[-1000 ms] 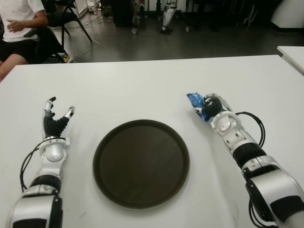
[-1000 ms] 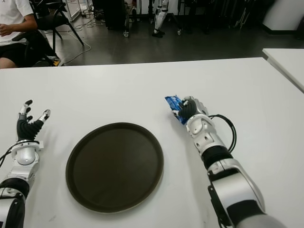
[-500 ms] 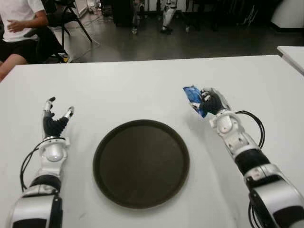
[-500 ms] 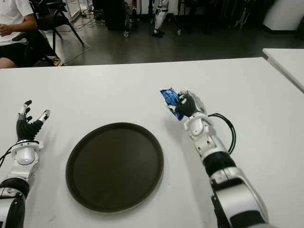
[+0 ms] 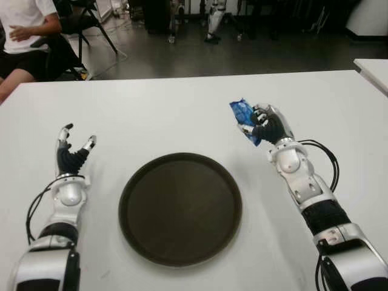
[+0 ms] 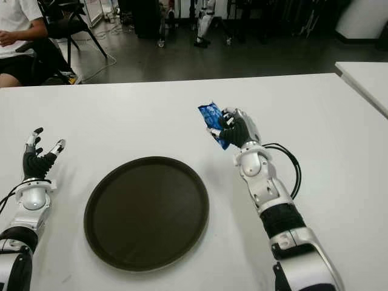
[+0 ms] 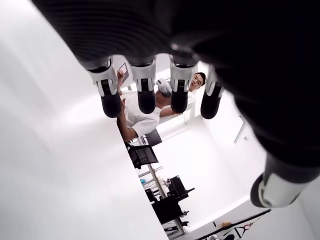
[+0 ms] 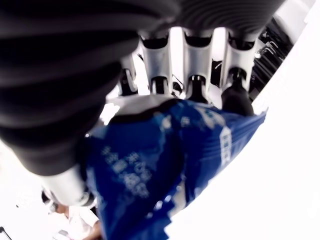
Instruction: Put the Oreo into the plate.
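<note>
The right robot hand (image 5: 268,126) is gripping the blue Oreo packet (image 5: 244,117), its fingers (image 8: 196,60) curling over the wrapper and the thumb pressing from the other side, as the right wrist view is confirming. The packet is sitting in that grasp beyond the right far edge of the dark round plate (image 5: 180,208), apart from it and not over it. The left robot hand (image 5: 71,156) is showing to the left of the plate on the white table (image 5: 163,115), fingers (image 7: 145,95) spread and holding nothing. A person (image 5: 25,33) is sitting beyond the table's far left corner.
</note>
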`<control>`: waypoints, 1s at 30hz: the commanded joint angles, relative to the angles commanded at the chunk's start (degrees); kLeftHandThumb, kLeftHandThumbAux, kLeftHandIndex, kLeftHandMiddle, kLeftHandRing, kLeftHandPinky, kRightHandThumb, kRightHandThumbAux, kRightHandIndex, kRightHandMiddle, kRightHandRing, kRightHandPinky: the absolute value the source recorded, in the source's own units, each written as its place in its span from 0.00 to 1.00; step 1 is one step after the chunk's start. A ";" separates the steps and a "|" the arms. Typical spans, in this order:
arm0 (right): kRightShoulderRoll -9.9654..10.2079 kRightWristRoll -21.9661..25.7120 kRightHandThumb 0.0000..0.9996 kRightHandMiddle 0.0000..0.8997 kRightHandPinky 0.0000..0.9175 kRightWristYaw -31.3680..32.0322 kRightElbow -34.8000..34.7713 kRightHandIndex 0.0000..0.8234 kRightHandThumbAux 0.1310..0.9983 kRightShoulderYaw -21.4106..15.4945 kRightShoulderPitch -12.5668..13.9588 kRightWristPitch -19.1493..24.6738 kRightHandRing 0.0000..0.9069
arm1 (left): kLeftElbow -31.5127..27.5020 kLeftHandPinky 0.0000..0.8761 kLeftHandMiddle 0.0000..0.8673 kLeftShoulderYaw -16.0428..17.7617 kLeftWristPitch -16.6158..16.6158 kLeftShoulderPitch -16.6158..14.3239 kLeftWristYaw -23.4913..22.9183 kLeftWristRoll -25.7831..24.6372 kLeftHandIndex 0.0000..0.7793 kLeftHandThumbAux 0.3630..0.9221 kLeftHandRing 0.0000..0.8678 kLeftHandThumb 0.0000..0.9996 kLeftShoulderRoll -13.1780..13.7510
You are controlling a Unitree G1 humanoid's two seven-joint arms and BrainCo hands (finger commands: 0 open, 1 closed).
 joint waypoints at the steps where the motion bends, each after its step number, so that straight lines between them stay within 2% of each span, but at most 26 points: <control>1: 0.10 0.07 0.71 0.89 0.87 -0.01 -0.14 0.54 0.68 -0.11 0.04 0.13 0.88 | -0.08 0.00 0.00 -0.08 -0.01 -0.01 0.02 0.09 0.00 0.37 0.00 0.00 0.03; 6: 0.67 0.43 0.71 0.89 0.87 -0.18 -0.58 0.54 0.68 -0.49 0.07 0.06 0.88 | -0.27 0.00 0.00 -0.89 0.32 0.06 0.70 1.14 0.00 0.33 0.00 0.00 0.37; 21: 1.80 2.90 0.71 0.88 0.86 2.34 -4.60 0.53 0.68 -1.04 1.36 -1.09 0.88 | -1.04 0.00 0.00 -0.23 0.92 0.42 0.78 0.15 0.00 0.41 0.00 0.00 -0.21; 30: 3.43 5.10 0.71 0.88 0.85 4.85 -7.78 0.53 0.68 -1.52 2.09 -0.68 0.87 | -1.44 0.00 0.00 -0.68 0.73 0.72 1.28 0.53 0.00 0.45 0.00 0.00 -0.02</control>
